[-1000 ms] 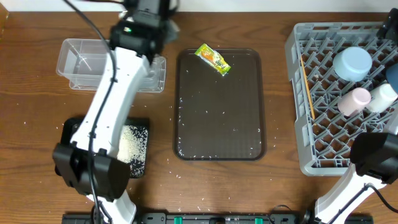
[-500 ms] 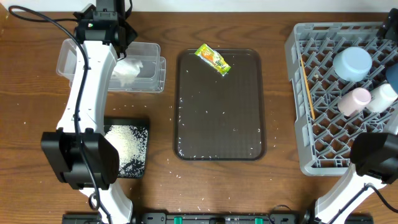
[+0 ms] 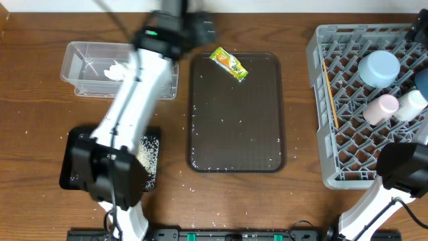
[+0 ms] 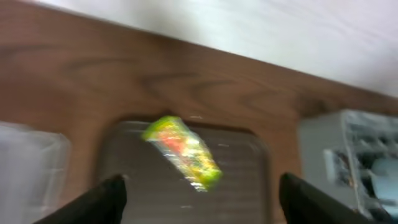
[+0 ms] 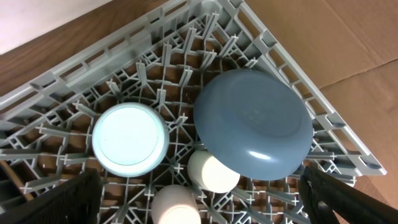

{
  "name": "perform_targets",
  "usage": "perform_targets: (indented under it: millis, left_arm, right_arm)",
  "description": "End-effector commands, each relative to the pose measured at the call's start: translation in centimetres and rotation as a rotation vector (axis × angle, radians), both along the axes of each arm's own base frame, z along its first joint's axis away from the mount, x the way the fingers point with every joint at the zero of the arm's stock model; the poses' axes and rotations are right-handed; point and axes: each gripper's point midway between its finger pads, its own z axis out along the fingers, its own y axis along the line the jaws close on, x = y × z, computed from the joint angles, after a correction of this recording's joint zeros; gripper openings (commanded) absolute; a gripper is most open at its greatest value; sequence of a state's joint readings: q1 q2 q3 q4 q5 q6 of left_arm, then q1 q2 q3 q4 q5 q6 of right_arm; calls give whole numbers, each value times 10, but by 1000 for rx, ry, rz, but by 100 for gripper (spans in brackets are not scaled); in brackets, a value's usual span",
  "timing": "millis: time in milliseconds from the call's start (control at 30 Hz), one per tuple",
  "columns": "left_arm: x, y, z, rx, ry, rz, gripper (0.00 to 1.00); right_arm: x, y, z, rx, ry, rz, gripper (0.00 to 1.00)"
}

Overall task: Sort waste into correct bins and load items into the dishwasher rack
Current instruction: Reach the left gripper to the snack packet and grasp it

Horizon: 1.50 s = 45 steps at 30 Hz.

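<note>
1. Your left hand [image 4: 205, 202] hangs over the far-left corner of the serving tray [image 3: 234, 134], fingers spread wide, holding nothing.
2. The snack wrapper [image 4: 182, 152] lies at the serving tray's far edge, just ahead of that hand.
3. The napkin [image 3: 115, 69] sits in the clear tub [image 3: 80, 60], left of the serving tray.
4. Rice [image 3: 148, 150] lies in the black tray [image 3: 65, 164], left of the serving tray's near end.
5. Your right hand [image 5: 202, 208], wide open and empty, hovers over the dishwasher rack [image 3: 334, 154], right of the serving tray, above the bowl [image 5: 130, 139] and cups [image 5: 253, 124].
</note>
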<state>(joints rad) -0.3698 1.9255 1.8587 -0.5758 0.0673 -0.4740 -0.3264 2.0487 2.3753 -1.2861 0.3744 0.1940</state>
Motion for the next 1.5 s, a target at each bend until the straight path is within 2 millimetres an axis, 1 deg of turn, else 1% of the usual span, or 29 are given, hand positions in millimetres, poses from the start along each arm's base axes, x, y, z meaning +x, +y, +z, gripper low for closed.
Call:
perform_targets:
  millis: [0, 33, 67, 133, 267, 300, 333, 367, 467, 633, 700, 933, 1100, 1167, 1200, 1267, 1433, 1467]
  left_arm:
    - [7, -20, -25, 110, -26, 48, 81]
    - [10, -31, -33, 113, -35, 58, 81]
    - [12, -36, -39, 116, -39, 59, 81]
    - [20, -47, -60, 115, -35, 72, 81]
    - [27, -44, -104, 103, 33, 170, 81]
    - [28, -42, -116, 102, 56, 186, 81]
    - [29, -41, -124, 101, 69, 195, 81]
    - [29, -40, -136, 106, 90, 204, 81]
    - [29, -40, -161, 119, 126, 213, 81]
    - [25, -39, -194, 132, 183, 236, 81]
    - [23, -38, -202, 132, 202, 244, 81]
    - [21, -38, -214, 137, 222, 248, 81]
    - [17, -36, -234, 147, 260, 264, 81]
    - [15, -34, -238, 156, 271, 263, 75]
    - [14, -34, -239, 158, 274, 263, 71]
    - [14, -34, -239, 158, 274, 263, 60]
    - [14, -34, -238, 165, 274, 256, 37]
    - [14, -33, -236, 169, 273, 251, 30]
  right_arm:
    - [-2, -2, 2, -5, -6, -16, 99]
    - [-2, -2, 2, -5, -6, -16, 99]
    - [-2, -2, 2, -4, -6, -16, 99]
    - [-2, -2, 2, -4, -6, -16, 99]
    - [-2, -2, 2, -4, -6, -16, 99]
    - [-2, -2, 2, -4, -6, -16, 99]
    - [-2, -2, 2, -4, -6, -16, 99]
    - [-2, -2, 2, -4, -6, -16, 99]
    - [-2, -2, 2, -5, -6, -16, 99]
    - [-2, -2, 2, -5, -6, -16, 99]
    - [-2, -2, 2, -4, -6, -16, 99]
    - [-2, -2, 2, -4, -6, -16, 99]
    - [-2, -2, 2, -5, -6, -16, 99]
    - [-2, -2, 2, -4, -6, -16, 99]
    - [-2, -2, 2, -4, -6, -16, 99]
    - [-2, -2, 2, -5, -6, -16, 99]
    - [-2, -2, 2, -4, -6, -16, 99]
    - [-2, -2, 2, -4, -6, -16, 99]
